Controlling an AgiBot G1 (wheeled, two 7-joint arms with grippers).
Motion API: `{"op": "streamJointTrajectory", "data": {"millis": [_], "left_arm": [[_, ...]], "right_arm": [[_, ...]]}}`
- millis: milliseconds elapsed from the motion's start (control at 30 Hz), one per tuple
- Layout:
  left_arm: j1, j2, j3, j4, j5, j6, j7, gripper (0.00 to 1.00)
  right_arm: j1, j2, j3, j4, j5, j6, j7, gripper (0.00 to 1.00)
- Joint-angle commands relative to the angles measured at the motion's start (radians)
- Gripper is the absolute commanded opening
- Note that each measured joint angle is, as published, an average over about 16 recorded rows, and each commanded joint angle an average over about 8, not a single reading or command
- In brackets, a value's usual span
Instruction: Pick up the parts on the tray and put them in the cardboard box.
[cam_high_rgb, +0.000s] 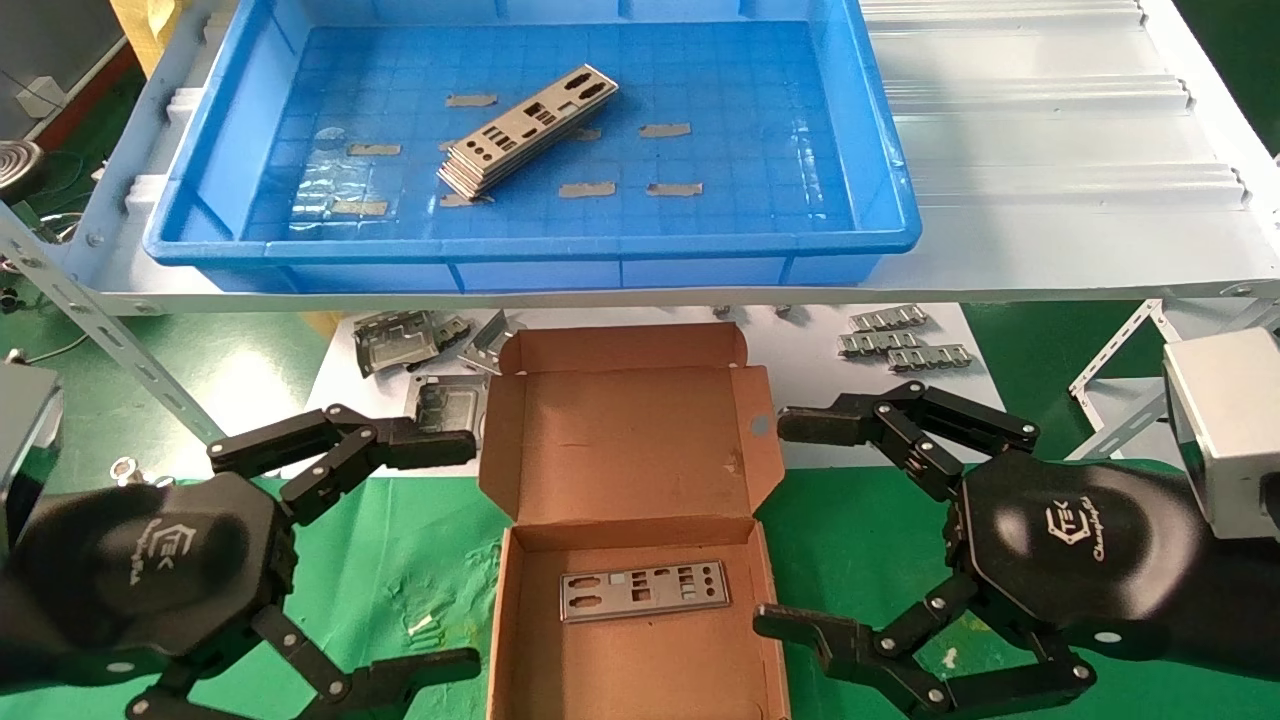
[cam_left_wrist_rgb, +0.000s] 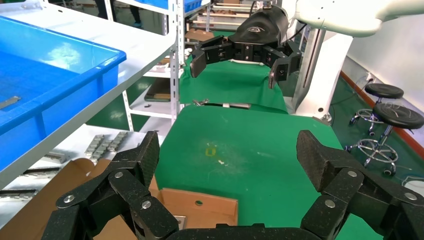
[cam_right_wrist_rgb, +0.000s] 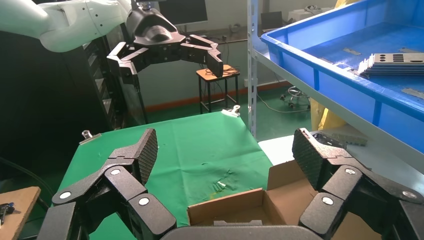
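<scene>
From the head view you see the parts (cam_high_rgb: 527, 132) stacked in the tray (cam_high_rgb: 880, 170), and one lying in the cardboard box (cam_high_rgb: 630, 520). Your left tool (cam_high_rgb: 455, 550) and right tool (cam_high_rgb: 775, 520) sit wide open beside the box. Each wrist view shows its own tool wide too.

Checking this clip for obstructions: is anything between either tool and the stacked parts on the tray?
Yes. The parts lie uncovered in the tray; only its near wall and the shelf's front edge lie between them and the open left tool and right tool.

Black logo-marked grippers, silver screws, white arms
</scene>
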Motion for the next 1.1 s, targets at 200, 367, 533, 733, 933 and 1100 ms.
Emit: {"op": "streamJointTrajectory", "data": {"millis": [200,367,533,733,933,1100], "left_arm": [[0.000,0.000,0.000,0.000,0.000,0.000,0.000,1.00],[0.000,0.000,0.000,0.000,0.000,0.000,0.000,1.00],[0.000,0.000,0.000,0.000,0.000,0.000,0.000,1.00],[0.000,0.000,0.000,0.000,0.000,0.000,0.000,1.00],[0.000,0.000,0.000,0.000,0.000,0.000,0.000,1.00],[0.000,0.000,0.000,0.000,0.000,0.000,0.000,1.00]], "right_arm": [[0.000,0.000,0.000,0.000,0.000,0.000,0.000,1.00],[0.000,0.000,0.000,0.000,0.000,0.000,0.000,1.00],[0.000,0.000,0.000,0.000,0.000,0.000,0.000,1.00],[0.000,0.000,0.000,0.000,0.000,0.000,0.000,1.00],[0.000,0.000,0.000,0.000,0.000,0.000,0.000,1.00],[0.000,0.000,0.000,0.000,0.000,0.000,0.000,1.00]]}}
